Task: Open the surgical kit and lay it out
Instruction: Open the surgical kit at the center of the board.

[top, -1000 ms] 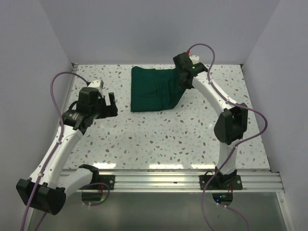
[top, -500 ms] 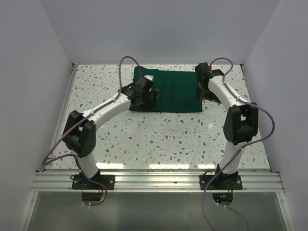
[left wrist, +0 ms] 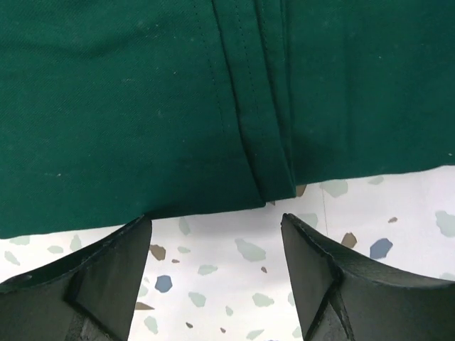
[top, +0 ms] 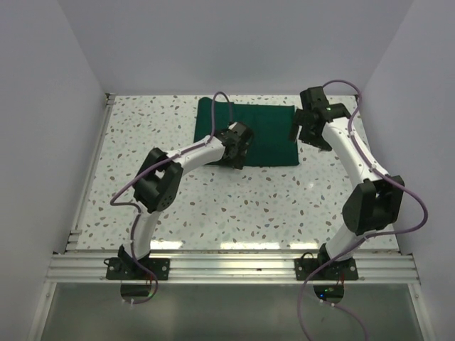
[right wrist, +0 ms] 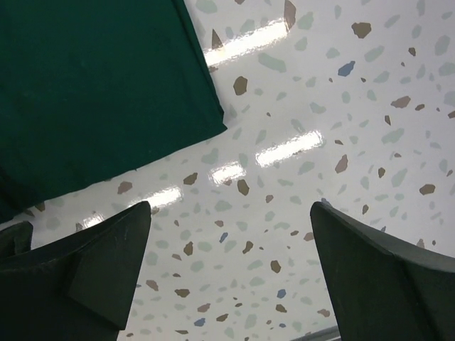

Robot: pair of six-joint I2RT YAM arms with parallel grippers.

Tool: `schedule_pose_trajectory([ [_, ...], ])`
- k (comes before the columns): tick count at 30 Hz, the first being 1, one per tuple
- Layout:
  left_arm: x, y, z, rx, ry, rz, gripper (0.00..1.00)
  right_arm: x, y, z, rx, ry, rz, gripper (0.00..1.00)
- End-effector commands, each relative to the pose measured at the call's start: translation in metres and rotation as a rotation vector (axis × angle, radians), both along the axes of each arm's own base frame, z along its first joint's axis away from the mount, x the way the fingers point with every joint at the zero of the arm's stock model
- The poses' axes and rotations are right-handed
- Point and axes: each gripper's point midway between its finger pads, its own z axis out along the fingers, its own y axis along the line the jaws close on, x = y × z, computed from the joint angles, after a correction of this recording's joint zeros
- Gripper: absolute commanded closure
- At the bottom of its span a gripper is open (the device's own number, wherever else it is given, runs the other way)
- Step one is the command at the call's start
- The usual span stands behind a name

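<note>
Surgical kit (top: 270,135), a folded green wrap, lies far-centre on the counter (top: 213,206). At its near hem the left tool (left wrist: 213,227) gapes, empty. Past its right corner the right tool (right wrist: 231,213) stands wide, empty. Pinching every stacked fold could drag the whole bundle instead of opening it.

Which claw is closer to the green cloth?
Left. The left gripper is at the green cloth's near edge, fingers either side of its folded seam. The right gripper is open over bare table, just off the cloth's right corner.
</note>
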Motion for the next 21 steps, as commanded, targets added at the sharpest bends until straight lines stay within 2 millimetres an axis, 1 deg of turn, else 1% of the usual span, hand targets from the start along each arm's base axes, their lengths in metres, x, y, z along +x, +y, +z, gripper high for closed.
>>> schedule_pose_trajectory([
  [1,0.014,-0.005,0.006,0.003,-0.049,0.033,0.23,-0.014,0.004,0.01,0.036,-0.021,0.021,0.02],
  [2,0.014,-0.006,0.004,0.003,-0.048,0.034,0.23,-0.016,0.003,0.01,0.035,-0.02,0.02,0.02],
  [4,0.017,-0.012,0.006,-0.017,-0.066,0.027,0.24,-0.021,0.004,0.006,0.039,-0.004,0.032,0.02],
  [5,0.02,-0.014,0.013,-0.029,-0.082,0.025,0.24,-0.024,0.004,0.008,0.042,-0.01,0.035,0.02],
  [8,0.026,-0.021,0.028,-0.057,-0.114,0.022,0.24,-0.029,0.004,0.006,0.045,-0.001,0.043,0.02],
  [12,0.036,-0.027,0.041,-0.066,-0.143,0.015,0.24,-0.034,0.006,0.001,0.057,0.011,0.053,0.02],
  [13,0.036,-0.027,0.039,-0.055,-0.134,0.014,0.24,-0.034,0.007,0.0,0.062,0.017,0.056,0.02],
  [14,0.04,-0.03,0.046,-0.064,-0.146,0.018,0.24,-0.035,0.009,-0.001,0.069,0.022,0.065,0.02],
  [17,0.042,-0.031,0.048,-0.056,-0.155,0.021,0.24,-0.035,0.01,-0.002,0.068,0.027,0.071,0.02],
  [19,0.042,-0.029,0.045,-0.047,-0.151,0.024,0.24,-0.034,0.01,-0.004,0.066,0.033,0.076,0.01],
  [21,0.041,-0.029,0.036,-0.037,-0.133,0.024,0.24,-0.031,0.009,-0.002,0.062,0.03,0.079,0.02],
])
